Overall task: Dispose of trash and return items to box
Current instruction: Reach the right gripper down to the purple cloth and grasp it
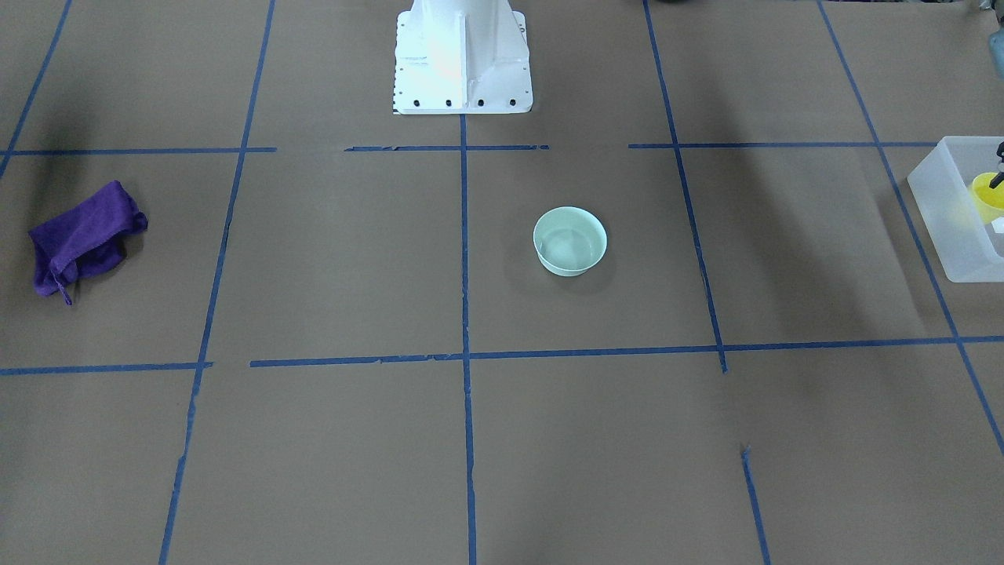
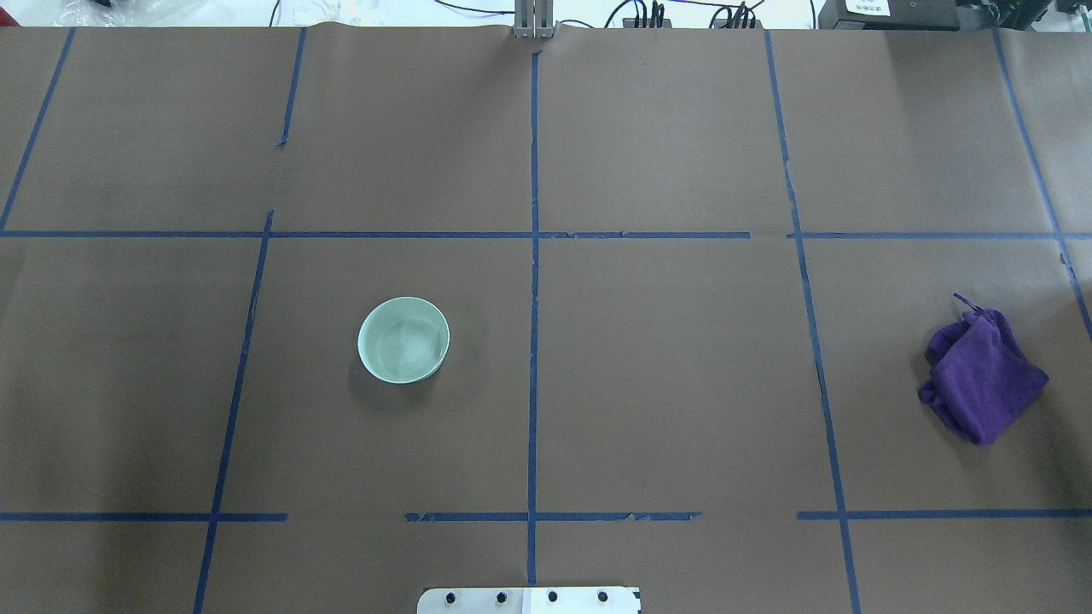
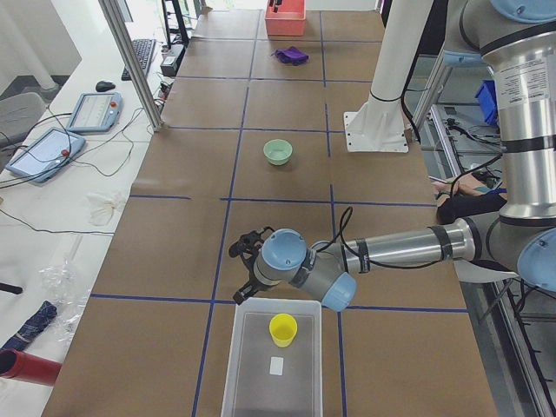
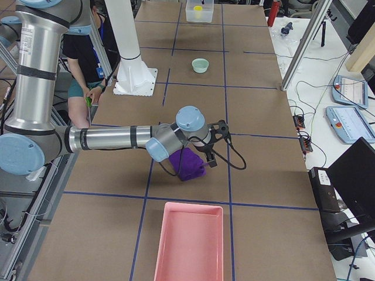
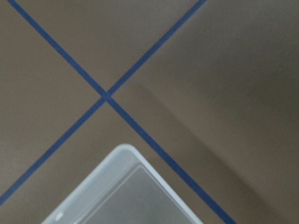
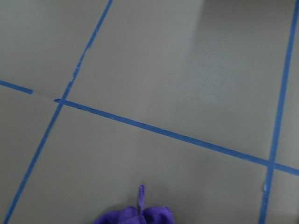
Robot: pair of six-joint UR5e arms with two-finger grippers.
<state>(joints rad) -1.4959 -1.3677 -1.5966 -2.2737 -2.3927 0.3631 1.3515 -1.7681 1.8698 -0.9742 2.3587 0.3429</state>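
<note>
Well, the left gripper (image 3: pixel 246 287) is hanging just over the end of the box (image 3: pixel 236 365) that faces the bowl, and its fingers are apart. The yellow cup (image 3: pixel 282 329) is standing upright inside that box, near a small white label (image 3: pixel 276 366). The mint-green bowl (image 2: pixel 403 339) is sitting alone on the table (image 2: pixel 665 384), well apart from the box. The right gripper (image 4: pixel 209 159) is hovering above a crumpled purple cloth (image 4: pixel 188 167), its fingers also apart.
</note>
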